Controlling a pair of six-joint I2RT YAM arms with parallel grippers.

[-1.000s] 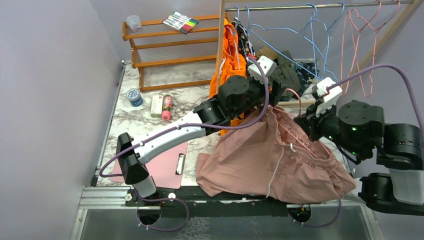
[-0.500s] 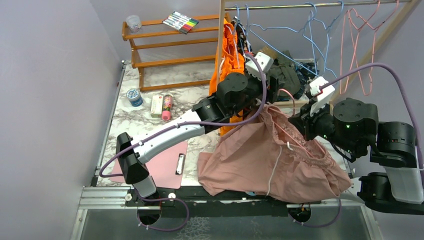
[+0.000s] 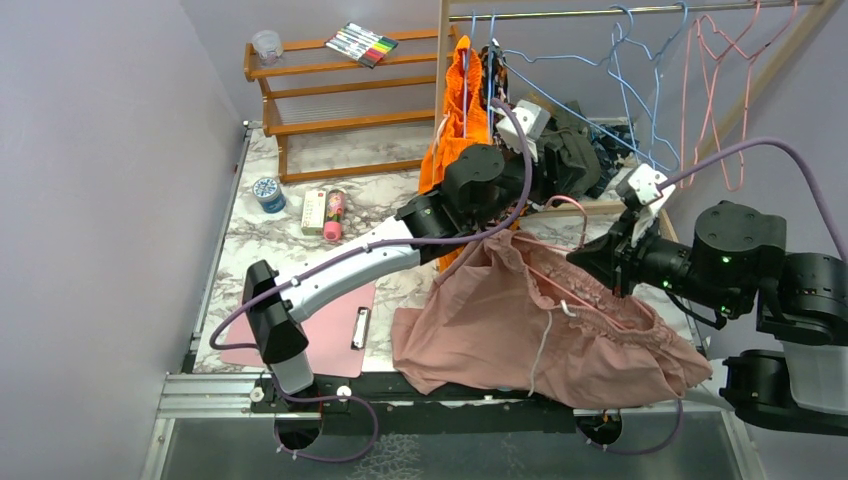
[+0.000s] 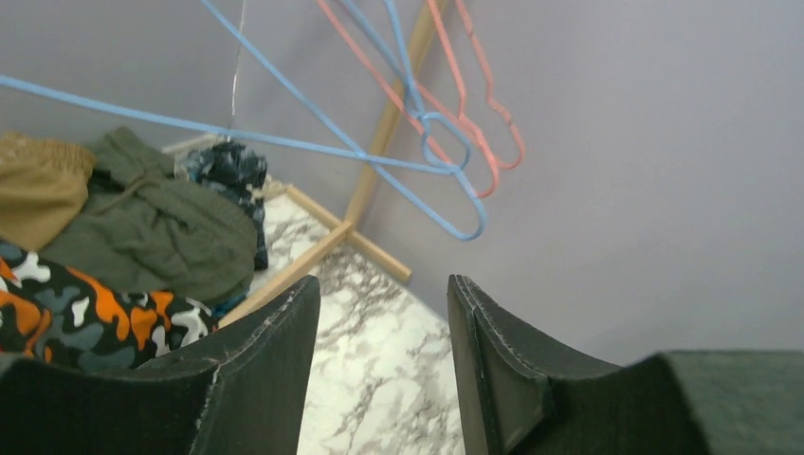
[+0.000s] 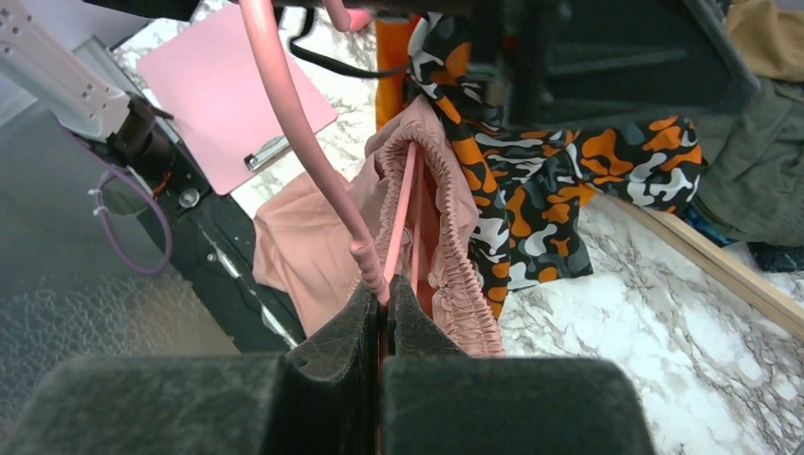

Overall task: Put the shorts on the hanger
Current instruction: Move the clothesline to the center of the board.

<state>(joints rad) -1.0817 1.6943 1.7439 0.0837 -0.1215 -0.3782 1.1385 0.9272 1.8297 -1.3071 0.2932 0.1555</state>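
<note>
The right pincer (image 5: 384, 313) pinches the pink hanger (image 5: 301, 133) by its wire. The shorts (image 3: 500, 320) have their waistband bunched around that wire, and the rest hangs down over the desk's near edge. The left pincer (image 4: 382, 284) is spread and grips nothing. Unsupported, the heavy fabric could twist the thin wire or slide off.

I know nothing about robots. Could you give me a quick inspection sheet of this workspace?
Surface: marble-patterned table, partly covered.
Job's things: pink shorts hanging over the near edge; pink hanger wire runs inside the waistband.
Clutter: pink clipboard, marker set, camouflage garment, olive garment.
Grippers: left gripper open, empty; right gripper shut on hanger.
Cables: purple cable looping along each arm.
Surroundings: clothes rail with light-blue hangers; lilac walls.
</note>
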